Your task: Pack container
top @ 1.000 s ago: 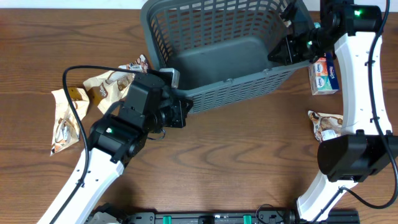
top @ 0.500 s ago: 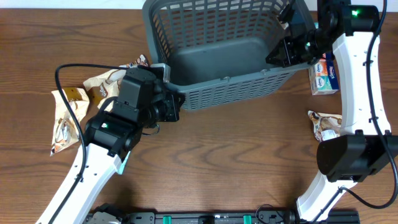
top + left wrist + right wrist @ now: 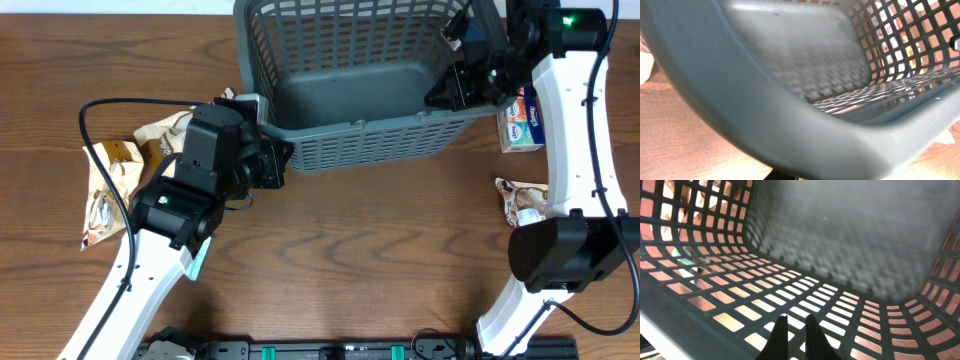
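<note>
- Wood-grain surface (image 3: 380,250): brown, flat and matt. Carries everything, with the goods left out at both sides, presumably to keep the middle free for packing.
- Basket (image 3: 370,128): at the far middle of the surface, between the two arms, with nothing inside. Dark grey-teal plastic, rectangular, with square-slotted lattice walls, a solid smooth floor and a thick rounded rim. Touched at two opposite spots by shut grippers, likely to square it up and steady it before loading. Cannot tell whether it is lifted clear of the wood.
- Left fingers (image 3: 272,150): at the near left corner. Almost wholly hidden in the left wrist view by the thick rim running right across it; judged shut and pressed against that rim from outside.
- Right fingers (image 3: 452,88): at the right wall. Drawn close with only a thin slit between them in the right wrist view, lattice just beneath; judged shut on nothing, inside the basket.
- Packets (image 3: 105,195): left of the basket, tan and white, creased and crinkly, lying flat. Likely to crumple under a firm squeeze.
- Small printed box (image 3: 522,122) just beside the right wall, and one more crumpled packet (image 3: 522,200) nearer the front. None packed yet.
</note>
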Controlling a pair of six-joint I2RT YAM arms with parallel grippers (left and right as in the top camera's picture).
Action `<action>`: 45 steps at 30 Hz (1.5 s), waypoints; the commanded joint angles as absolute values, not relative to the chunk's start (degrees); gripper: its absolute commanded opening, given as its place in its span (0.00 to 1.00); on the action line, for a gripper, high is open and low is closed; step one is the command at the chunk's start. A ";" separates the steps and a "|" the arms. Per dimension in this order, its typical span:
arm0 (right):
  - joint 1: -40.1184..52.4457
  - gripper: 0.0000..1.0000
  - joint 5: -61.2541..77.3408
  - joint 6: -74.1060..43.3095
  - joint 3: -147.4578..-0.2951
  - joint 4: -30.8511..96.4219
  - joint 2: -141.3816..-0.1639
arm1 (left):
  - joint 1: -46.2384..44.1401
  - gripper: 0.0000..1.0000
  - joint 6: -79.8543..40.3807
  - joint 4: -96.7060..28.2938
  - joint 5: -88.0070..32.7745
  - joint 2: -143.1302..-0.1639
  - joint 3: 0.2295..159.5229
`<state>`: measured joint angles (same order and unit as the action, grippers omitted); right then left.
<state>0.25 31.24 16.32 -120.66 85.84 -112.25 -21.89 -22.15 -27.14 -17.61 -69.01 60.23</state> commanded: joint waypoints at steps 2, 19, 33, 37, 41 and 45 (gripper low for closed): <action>0.84 0.02 31.51 16.78 -120.53 86.83 -112.73 | -21.08 0.06 -20.40 -26.02 -17.02 -69.25 60.38; 0.84 0.02 31.48 16.80 -120.53 88.09 -112.73 | -16.34 0.06 -19.05 -25.74 -17.10 -69.25 60.38; 0.95 0.02 31.33 16.80 -120.53 88.29 -112.73 | -16.29 0.06 -18.65 -24.34 -17.45 -69.91 60.38; 0.95 0.01 31.03 16.80 -120.53 87.77 -112.73 | -16.29 0.16 -18.63 -24.32 -17.47 -69.97 60.38; 0.95 0.13 31.09 16.78 -120.64 87.26 -112.73 | -16.29 0.28 -17.76 -24.49 -17.45 -69.97 60.40; 0.95 0.41 31.09 16.80 -121.16 86.74 -112.73 | -16.29 0.32 -17.04 -25.19 -17.45 -69.97 60.66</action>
